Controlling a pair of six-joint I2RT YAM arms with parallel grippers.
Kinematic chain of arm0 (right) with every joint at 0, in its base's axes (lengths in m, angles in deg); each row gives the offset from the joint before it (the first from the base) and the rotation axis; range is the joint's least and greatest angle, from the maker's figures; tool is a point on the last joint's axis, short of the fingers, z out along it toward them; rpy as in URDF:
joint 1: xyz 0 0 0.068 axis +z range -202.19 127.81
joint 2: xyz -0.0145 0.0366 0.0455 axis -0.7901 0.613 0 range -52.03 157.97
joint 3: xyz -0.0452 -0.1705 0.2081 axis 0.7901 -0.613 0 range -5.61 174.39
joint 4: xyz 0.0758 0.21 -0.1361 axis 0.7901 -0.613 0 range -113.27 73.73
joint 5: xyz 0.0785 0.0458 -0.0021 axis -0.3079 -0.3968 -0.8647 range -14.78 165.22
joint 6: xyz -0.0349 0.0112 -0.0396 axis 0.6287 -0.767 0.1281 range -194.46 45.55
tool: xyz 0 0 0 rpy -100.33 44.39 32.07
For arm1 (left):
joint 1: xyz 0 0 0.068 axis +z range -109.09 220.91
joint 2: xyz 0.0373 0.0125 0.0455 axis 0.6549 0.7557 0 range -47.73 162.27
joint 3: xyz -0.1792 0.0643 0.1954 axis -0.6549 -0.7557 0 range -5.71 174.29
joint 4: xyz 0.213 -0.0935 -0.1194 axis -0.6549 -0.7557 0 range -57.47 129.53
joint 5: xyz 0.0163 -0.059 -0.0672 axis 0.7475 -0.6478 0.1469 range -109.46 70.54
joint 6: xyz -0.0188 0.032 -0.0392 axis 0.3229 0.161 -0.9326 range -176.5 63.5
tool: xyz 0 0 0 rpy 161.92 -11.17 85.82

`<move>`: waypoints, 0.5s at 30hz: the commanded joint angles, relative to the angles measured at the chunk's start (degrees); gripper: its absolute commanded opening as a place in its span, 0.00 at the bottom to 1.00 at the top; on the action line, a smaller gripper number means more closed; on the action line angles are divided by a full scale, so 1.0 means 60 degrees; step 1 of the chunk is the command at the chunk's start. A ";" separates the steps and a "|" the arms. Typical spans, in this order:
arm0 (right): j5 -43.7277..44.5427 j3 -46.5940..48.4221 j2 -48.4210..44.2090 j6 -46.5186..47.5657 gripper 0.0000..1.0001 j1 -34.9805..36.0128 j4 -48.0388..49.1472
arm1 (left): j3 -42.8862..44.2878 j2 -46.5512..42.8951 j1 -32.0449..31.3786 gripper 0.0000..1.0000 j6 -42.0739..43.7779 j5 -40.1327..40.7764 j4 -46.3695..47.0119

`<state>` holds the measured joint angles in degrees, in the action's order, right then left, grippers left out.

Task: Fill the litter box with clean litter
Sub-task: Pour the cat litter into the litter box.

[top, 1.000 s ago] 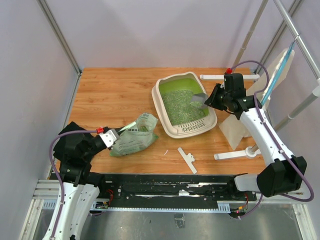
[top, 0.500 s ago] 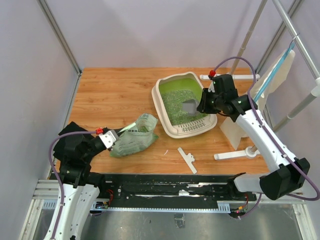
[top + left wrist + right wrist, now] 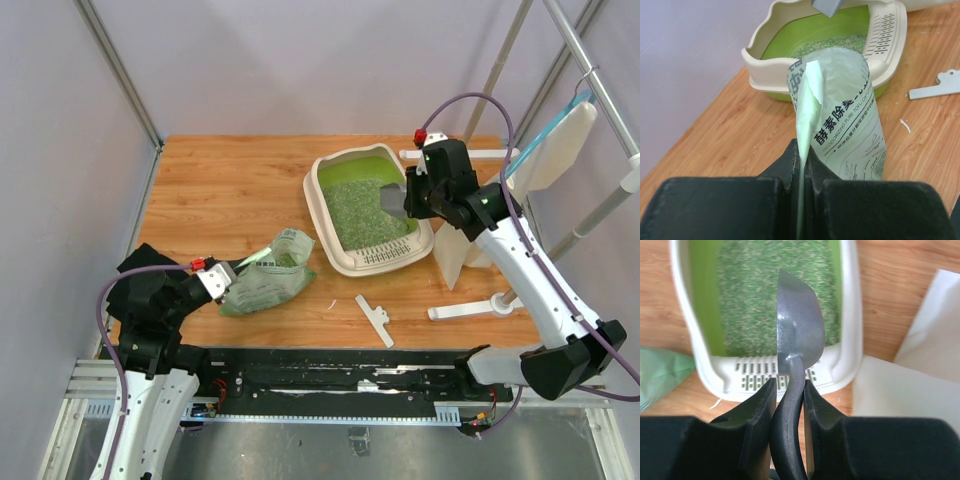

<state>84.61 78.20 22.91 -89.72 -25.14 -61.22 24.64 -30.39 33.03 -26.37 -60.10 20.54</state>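
The cream-white litter box [image 3: 322, 205] with a green inside stands at the table's middle right, with pale green-grey litter [image 3: 362, 215] spread over its floor. It also shows in the right wrist view [image 3: 852, 315] and left wrist view [image 3: 760, 55]. My right gripper [image 3: 408, 198] is shut on the handle of a silver metal scoop [image 3: 797, 325], held over the box's right side. My left gripper [image 3: 228, 275] is shut on the top edge of the light green printed bag [image 3: 265, 280], which lies on the table left of the box. The bag's flap [image 3: 807, 107] runs between my left fingers.
A white clip [image 3: 374, 319] lies on the wood near the front. A white stand with a hanging white bag [image 3: 555, 150] rises at the right; its feet [image 3: 478, 308] rest on the table. Purple walls enclose the back and sides.
My right gripper swung the scoop left over the litter, then back toward the box's right side and higher. The left gripper and bag stayed put.
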 commanded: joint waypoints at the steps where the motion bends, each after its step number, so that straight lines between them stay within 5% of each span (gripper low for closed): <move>1: -0.1644 0.0408 -0.0027 -0.0044 0.01 0.0180 0.0361 | 0.0517 -0.0298 0.0045 0.00 0.0131 -0.0264 0.1908; 11: -0.0992 0.1186 -0.0075 -0.0290 0.01 0.0180 -0.0671 | 0.0596 -0.0238 0.0047 0.01 0.0299 -0.0254 0.1650; 15: -0.2579 0.1289 -0.0258 -0.0295 0.01 0.0180 -0.0511 | 0.0604 -0.0127 0.0053 0.01 0.0296 -0.0305 0.1742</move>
<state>75.78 83.66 22.78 -90.79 -24.79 -64.25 24.64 -30.52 33.03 -26.08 -60.17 20.04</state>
